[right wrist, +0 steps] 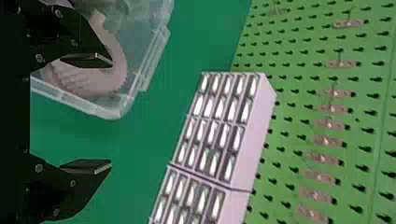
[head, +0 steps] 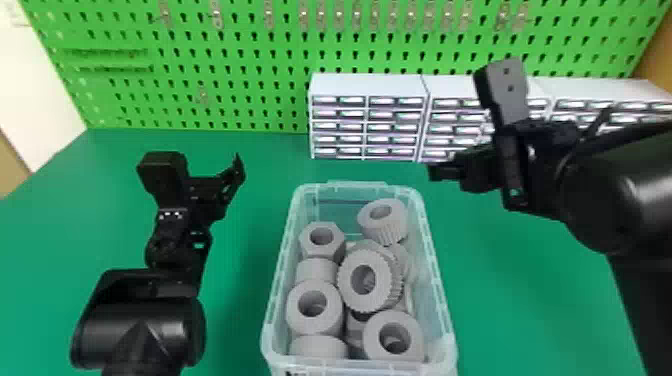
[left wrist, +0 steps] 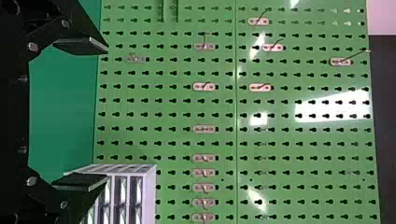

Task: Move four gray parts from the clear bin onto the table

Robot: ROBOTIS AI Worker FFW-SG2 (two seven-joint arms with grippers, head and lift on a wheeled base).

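Observation:
The clear bin (head: 276, 280) stands on the green table (head: 240, 310) at the head view's lower middle. Inside are several gray parts: a ribbed ring (head: 364, 280) on top of others, a hexagonal one (head: 322, 240) at the left, a ribbed one (head: 384, 220) at the back, and round ones in front. My left gripper (head: 230, 182) is left of the bin; in its wrist view the gripper (left wrist: 107, 114) stands open and holds nothing. Above and right of the bin's back end is my right gripper (head: 450, 172), open and without a part; its wrist view shows the gripper (right wrist: 111, 113) near a ribbed part (right wrist: 84, 81).
White drawer cabinets (head: 370, 90) line the table's back, behind the bin and the right arm. A green pegboard (head: 225, 60) with metal hooks rises behind them. Bare tabletop lies on both sides of the bin.

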